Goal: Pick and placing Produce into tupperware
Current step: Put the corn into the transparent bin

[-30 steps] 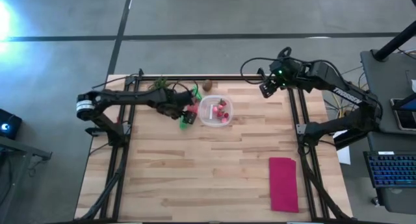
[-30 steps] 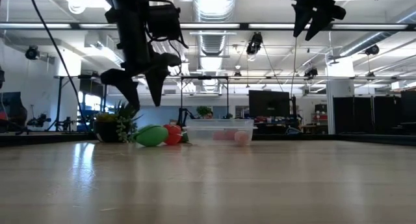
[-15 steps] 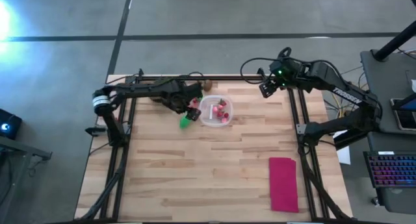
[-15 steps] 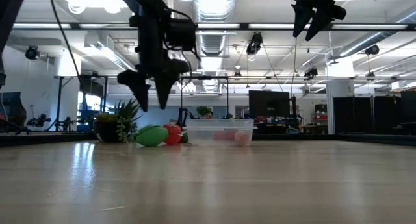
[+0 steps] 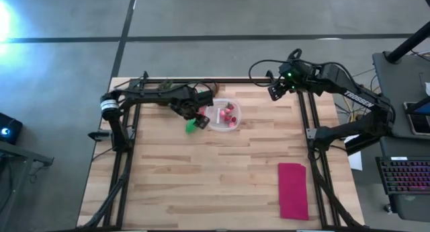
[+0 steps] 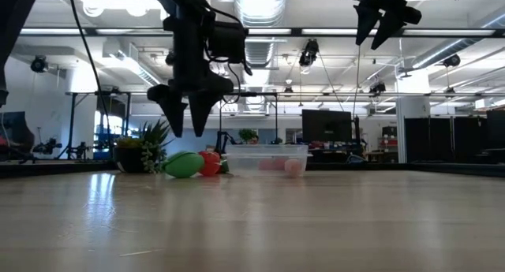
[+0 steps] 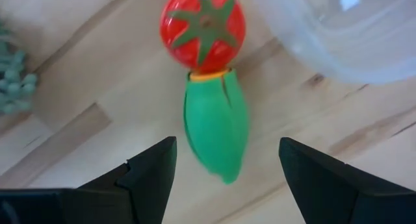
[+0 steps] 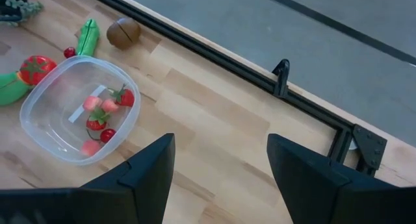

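Observation:
The clear tupperware [image 5: 223, 115] sits on the table toward the far edge and holds several small red pieces [image 8: 104, 117]. Beside its left wall lie a red tomato [image 7: 203, 26] and a green piece [image 7: 216, 126], touching end to end. A green pod [image 8: 88, 36], a brown piece [image 8: 123, 31] and a tiny red cherry [image 8: 69, 52] lie at its far side. My left gripper [image 7: 227, 149] is open and hovers above the green piece and the tomato [image 6: 209, 163], touching neither. My right gripper [image 8: 221, 152] is open and empty, held high at the far right [image 5: 275, 91].
A leafy potted plant [image 6: 142, 154] stands at the far left, close behind my left arm. A flat magenta cloth [image 5: 293, 190] lies near the table's front right. A dark metal rail [image 8: 279, 81] runs along the far edge. Bare wood spans the table's middle and front.
My left gripper has barely moved and is still above the green piece and the tomato. The produce and the tupperware have stayed where they were.

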Motion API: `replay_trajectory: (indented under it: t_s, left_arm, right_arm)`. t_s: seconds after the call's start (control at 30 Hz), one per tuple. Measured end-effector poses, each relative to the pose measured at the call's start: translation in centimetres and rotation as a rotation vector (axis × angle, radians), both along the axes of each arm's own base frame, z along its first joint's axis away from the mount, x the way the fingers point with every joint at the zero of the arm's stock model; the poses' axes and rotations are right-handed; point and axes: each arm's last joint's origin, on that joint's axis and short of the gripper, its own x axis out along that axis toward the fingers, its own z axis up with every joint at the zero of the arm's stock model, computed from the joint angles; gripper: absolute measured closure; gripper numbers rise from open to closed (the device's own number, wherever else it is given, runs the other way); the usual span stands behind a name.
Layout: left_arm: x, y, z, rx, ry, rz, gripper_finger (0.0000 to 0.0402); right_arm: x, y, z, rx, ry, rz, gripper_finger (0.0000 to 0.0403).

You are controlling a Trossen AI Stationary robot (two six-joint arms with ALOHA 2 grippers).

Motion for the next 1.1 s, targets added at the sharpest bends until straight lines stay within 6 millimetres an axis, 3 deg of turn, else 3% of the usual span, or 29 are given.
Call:
replay_trajectory:
  t_s: [0.37, 0.6, 1.1]
  left_arm:
    - [-0.8, -0.5, -2.5, -0.016, 0.056, 0.043, 0.0144]
    - [0.1, -1.3, -2.4, 0.016, -0.016, 0.014, 0.0144]
    - [-0.3, -1.9, -4.1, 0.046, -0.009, 0.023, 0.0144]
  right_arm:
    - [0.0, 0.0, 0.0, -0.001, 0.000, 0.001, 0.0165]
    - [0.0, 0.0, 0.0, -0.001, -0.002, 0.001, 0.0165]
    - [0.0, 0.0, 0.0, -0.003, -0.005, 0.000, 0.0165]
